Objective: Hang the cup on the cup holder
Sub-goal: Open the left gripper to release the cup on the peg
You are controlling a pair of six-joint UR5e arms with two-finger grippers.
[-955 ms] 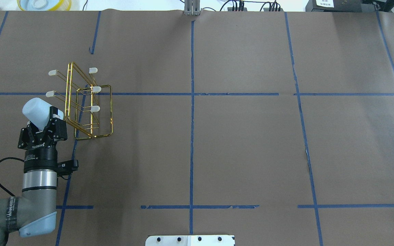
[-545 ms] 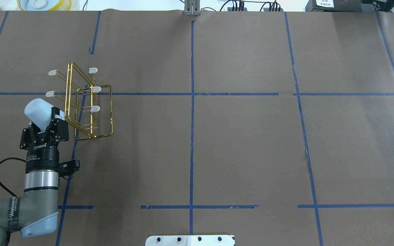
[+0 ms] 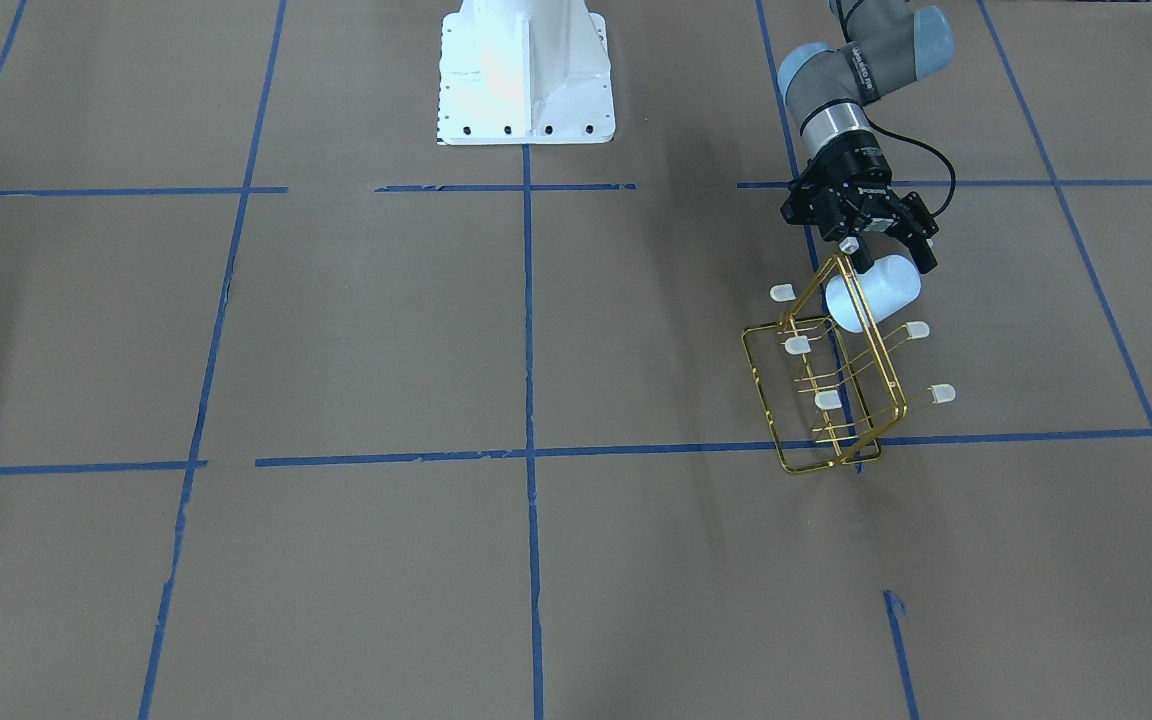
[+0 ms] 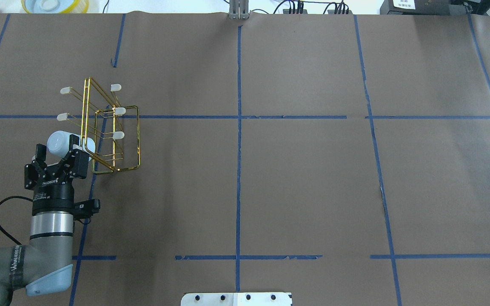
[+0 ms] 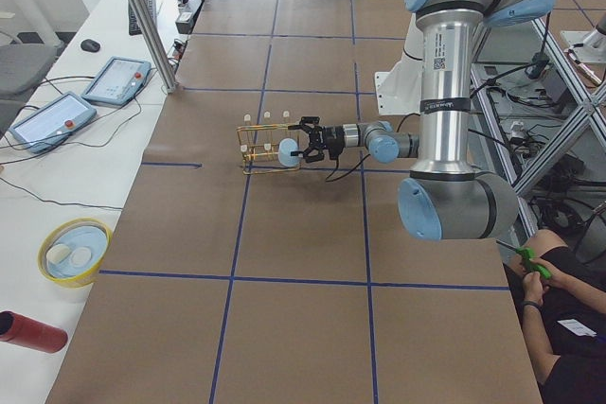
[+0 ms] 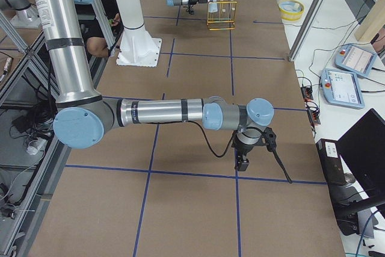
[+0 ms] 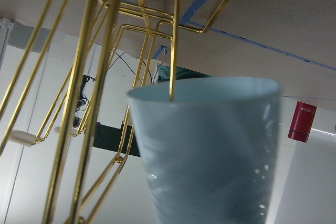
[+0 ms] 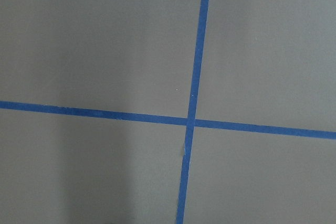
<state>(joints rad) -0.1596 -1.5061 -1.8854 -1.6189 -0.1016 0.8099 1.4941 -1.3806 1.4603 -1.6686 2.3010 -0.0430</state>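
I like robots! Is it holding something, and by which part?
Nothing seems held: the left tool looks open around the cup, which hangs on a prong of the cup holder.

The tabletop is covered in brown paper, ruled into large squares by blue tape lines. Seen from overhead, the gold wire cup holder stands on it toward 9 o'clock — its base straddling a tape crossing — and the robot's white base plate sits at 6 o'clock.
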